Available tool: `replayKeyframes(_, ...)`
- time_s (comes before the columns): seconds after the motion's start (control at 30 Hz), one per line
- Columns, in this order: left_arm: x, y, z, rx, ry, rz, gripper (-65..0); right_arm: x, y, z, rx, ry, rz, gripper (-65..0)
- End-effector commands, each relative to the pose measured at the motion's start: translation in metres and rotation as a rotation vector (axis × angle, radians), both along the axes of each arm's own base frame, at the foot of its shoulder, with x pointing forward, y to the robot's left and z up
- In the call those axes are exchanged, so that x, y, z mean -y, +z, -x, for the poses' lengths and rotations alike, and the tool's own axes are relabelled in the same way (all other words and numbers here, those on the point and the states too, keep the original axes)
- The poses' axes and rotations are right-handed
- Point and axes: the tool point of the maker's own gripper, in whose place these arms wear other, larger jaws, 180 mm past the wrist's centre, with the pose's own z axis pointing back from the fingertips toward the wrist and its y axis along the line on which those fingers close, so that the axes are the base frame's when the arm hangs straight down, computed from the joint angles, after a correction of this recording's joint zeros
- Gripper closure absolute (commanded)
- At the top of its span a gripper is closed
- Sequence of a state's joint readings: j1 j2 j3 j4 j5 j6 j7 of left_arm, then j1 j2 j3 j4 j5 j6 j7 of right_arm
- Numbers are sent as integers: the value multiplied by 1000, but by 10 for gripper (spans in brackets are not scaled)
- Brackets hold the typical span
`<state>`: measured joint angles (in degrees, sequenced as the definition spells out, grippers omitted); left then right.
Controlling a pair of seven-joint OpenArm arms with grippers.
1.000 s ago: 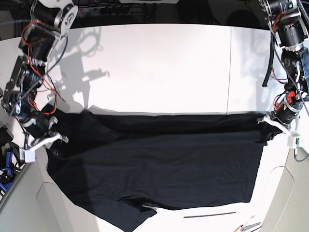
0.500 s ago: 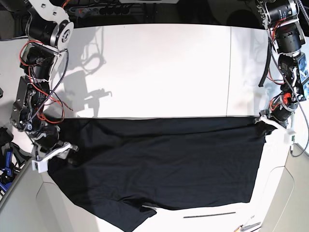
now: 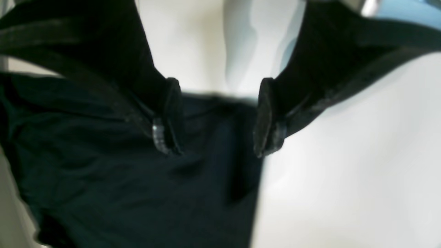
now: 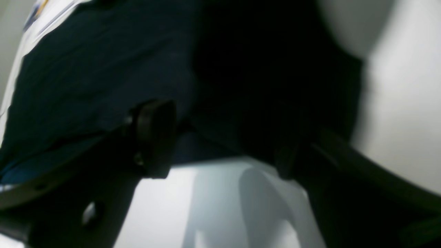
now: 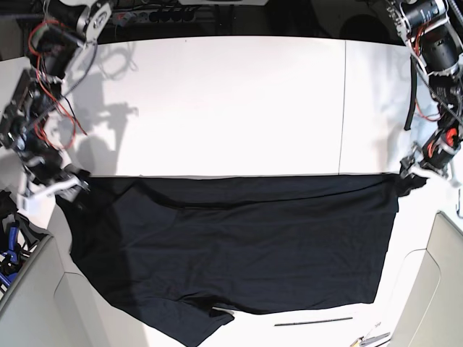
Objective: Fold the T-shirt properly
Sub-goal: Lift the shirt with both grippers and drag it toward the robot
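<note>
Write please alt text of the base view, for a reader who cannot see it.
A black T-shirt lies spread flat across the near half of a white table, seen from above. The right gripper stands at its top left corner and the left gripper at its top right corner.

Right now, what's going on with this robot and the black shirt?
A two-armed robot is folding a black T-shirt spread on a white table. The shirt lies flat with a straight folded edge along its far side. The left gripper sits at one end of that edge, jaws apart with cloth between them but not pinched. The right gripper is at the other end, jaws also open. Neither holds the shirt.
</note>
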<state>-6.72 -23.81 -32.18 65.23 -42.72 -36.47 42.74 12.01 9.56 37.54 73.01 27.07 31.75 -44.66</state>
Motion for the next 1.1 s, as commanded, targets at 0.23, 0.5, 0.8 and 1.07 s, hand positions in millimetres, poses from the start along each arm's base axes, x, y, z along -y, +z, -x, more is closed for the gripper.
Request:
replayKeyframes(0.23,-4,14,-4,78,25,17,-349,63,14,14,59,-147,14,-423)
replayKeyframes(0.5,6,0,-8,85,75,8,-409,86,-23,23,-45,-217,3,-423)
replayKeyframes(0.8,8,-17,-16,23,115,-124,-409,60,-21,5,-10,-165,-34,-423)
replayKeyframes(1.07,15,-28,-20,-10,135,-187,-408,40,-29,-23,-48,-139,-12,-422)
